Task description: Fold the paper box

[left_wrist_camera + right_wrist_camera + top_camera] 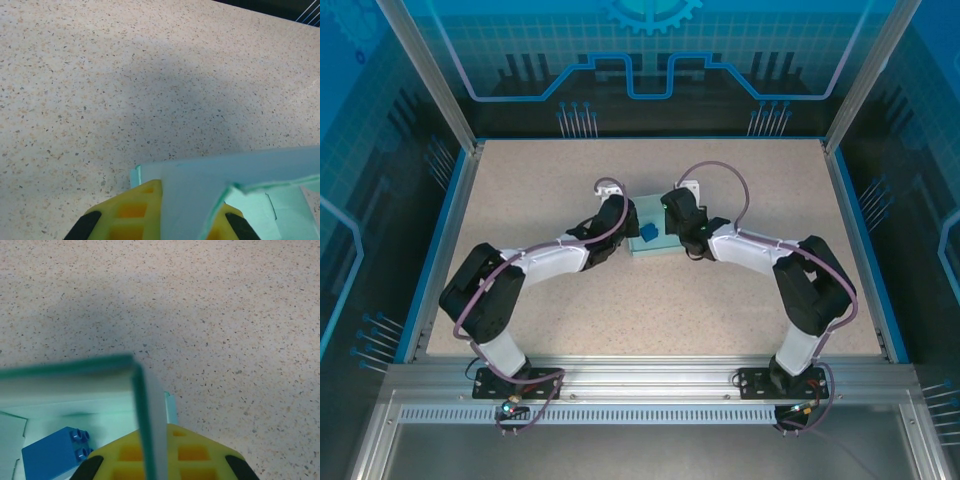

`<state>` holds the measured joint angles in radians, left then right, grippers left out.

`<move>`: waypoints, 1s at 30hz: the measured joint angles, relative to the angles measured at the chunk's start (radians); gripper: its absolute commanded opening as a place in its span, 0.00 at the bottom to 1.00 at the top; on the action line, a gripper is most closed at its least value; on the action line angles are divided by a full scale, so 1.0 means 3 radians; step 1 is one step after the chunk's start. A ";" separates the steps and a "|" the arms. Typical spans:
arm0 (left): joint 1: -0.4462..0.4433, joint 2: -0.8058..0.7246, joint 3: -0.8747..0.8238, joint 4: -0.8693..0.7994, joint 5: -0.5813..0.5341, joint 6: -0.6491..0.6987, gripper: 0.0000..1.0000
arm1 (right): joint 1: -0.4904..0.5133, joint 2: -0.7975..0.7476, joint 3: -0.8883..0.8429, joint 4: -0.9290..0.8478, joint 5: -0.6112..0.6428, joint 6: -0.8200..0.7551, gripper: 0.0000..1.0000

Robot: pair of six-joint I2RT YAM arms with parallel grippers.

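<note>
The paper box, pale cyan card with its walls half raised, is held up over the middle of the table between both arms. A small dark blue brick lies inside it, seen too as the brick on the box floor. My left gripper holds the box's left side; in the left wrist view a card wall runs between its yellow fingers. My right gripper holds the right side, where an upright wall passes between its yellow fingers.
The speckled beige table is bordered by a blue rim and aluminium frame posts. Both arm bases are bolted to the metal rail at the near edge. Cables loop over each forearm.
</note>
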<state>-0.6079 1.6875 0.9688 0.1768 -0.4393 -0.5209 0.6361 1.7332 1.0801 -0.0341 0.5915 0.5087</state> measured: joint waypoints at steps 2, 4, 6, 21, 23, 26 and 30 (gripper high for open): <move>-0.0043 -0.0023 -0.0094 0.0122 -0.0065 -0.0045 0.00 | 0.0015 -0.0036 -0.0078 0.0064 0.0011 0.0004 0.01; -0.0098 -0.0056 -0.0181 0.0210 -0.0149 -0.0084 0.00 | 0.0032 -0.0076 -0.0155 0.0123 0.0013 0.0003 0.01; -0.0155 -0.0076 -0.0271 0.0314 -0.0243 -0.0103 0.00 | 0.0041 -0.0109 -0.0225 0.0201 0.0011 0.0004 0.01; -0.0360 -0.0144 -0.0879 0.1219 -0.0510 0.0023 0.00 | 0.0172 -0.0348 -0.0862 0.0820 0.0051 0.0144 0.01; -0.0366 -0.0144 -0.0923 0.1300 -0.0516 0.0071 0.00 | 0.0191 -0.0355 -0.0899 0.0862 0.0072 0.0179 0.01; -0.0385 -0.0155 -0.0991 0.1387 -0.0535 0.0113 0.00 | 0.0205 -0.0361 -0.0916 0.0877 0.0075 0.0287 0.02; -0.0409 -0.0170 -0.1062 0.1480 -0.0571 0.0165 0.00 | 0.0257 -0.0387 -0.0921 0.0815 0.0107 0.0490 0.02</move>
<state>-0.7307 1.6363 0.6502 0.6209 -0.6106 -0.4713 0.7132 1.6173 0.8040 0.2104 0.6235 0.6556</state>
